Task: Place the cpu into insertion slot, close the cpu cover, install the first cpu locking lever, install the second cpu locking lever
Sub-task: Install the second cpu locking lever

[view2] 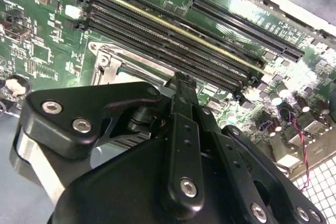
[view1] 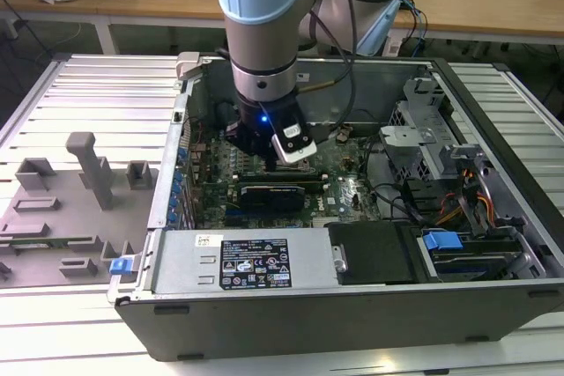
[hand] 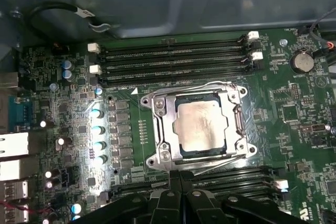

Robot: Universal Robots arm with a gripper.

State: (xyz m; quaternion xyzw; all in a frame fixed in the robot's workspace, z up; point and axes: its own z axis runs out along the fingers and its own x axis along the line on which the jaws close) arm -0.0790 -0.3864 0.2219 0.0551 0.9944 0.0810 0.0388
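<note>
In the first wrist view the cpu [hand: 202,124], a shiny silver square, lies in the insertion slot [hand: 240,125] on the green board. The silver cpu cover [hand: 160,124] is folded down around it as a frame. One thin wire locking lever [hand: 210,84] runs along the side by the memory slots. The other lever [hand: 220,162] runs along the opposite side, and my gripper [hand: 181,178] sits at its end with the black fingers pressed together and nothing seen between them. In the second wrist view the gripper [view2: 182,81] points down beside a corner of the socket frame [view2: 107,59]. The exterior view has the gripper [view1: 257,151] low inside the case.
Long black memory slots [hand: 173,59] flank the socket on both sides. A black card [view1: 273,193] stands just in front of the gripper. The open computer case [view1: 352,305] walls in the board, with cables and drive bays at the exterior view's right. A grey fixture tray [view1: 79,191] lies at its left.
</note>
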